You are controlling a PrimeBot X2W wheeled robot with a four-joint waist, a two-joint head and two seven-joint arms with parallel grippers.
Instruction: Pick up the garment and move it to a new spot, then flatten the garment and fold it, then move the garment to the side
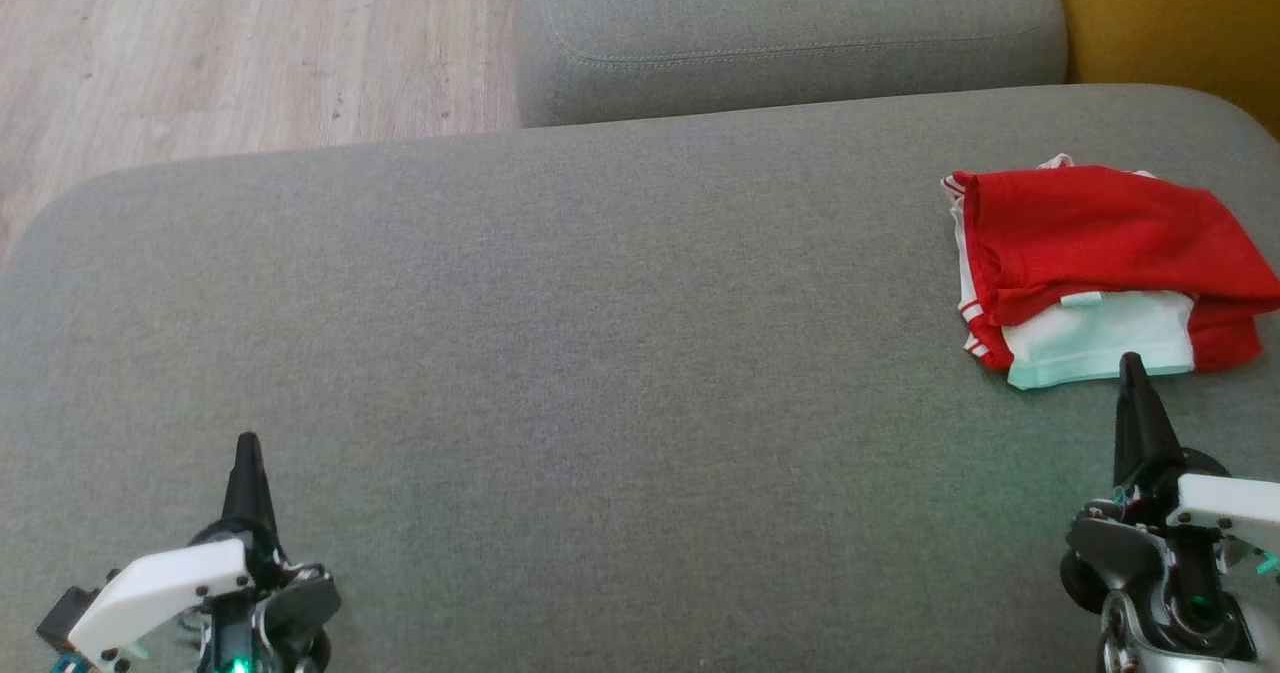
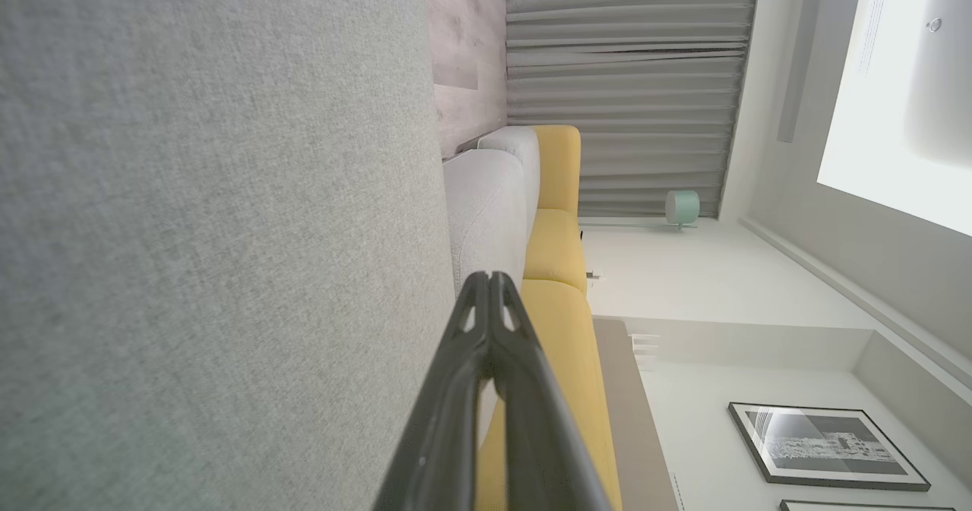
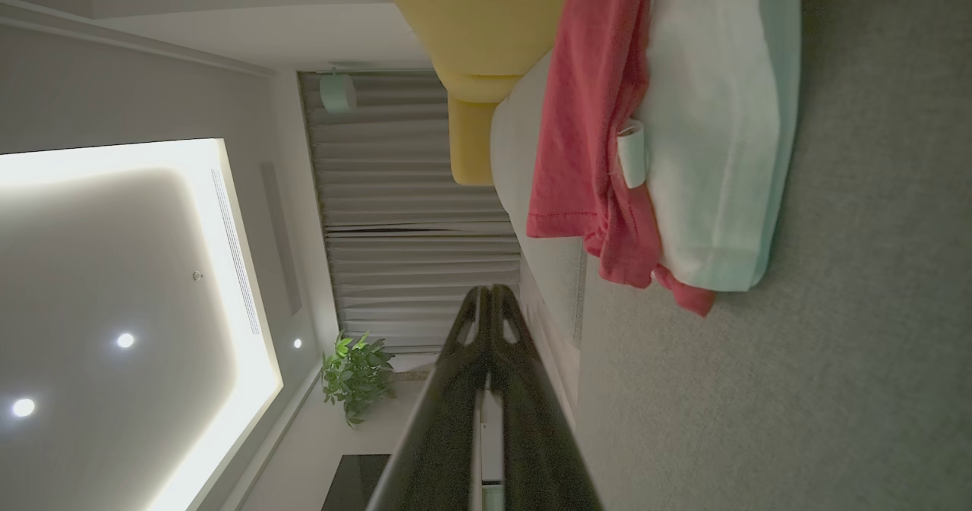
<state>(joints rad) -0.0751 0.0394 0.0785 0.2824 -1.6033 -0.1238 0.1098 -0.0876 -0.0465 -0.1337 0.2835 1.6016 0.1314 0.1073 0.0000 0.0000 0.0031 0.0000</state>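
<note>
lying in a compact bundle at the far right of the broad grey fabric seat cushion (image 1: 560,353), the folded red and white sports garment (image 1: 1095,253) is sitting with its red layer on top and a white panel showing along its near edge. that is reading as a fold already made and a resting spot chosen off to the side, away from the middle where the flattening would be happening. the right gripper (image 1: 1131,361) is hovering just on the near side of that white edge, its two dark fingers pressing together on nothing; whether its tip is touching the cloth cannot be told. the left gripper (image 1: 246,441) is hanging well apart at the near left, fingers likewise together and empty, keeping out of the garment's way. judging by this layout, the task is looking close to finished.
</note>
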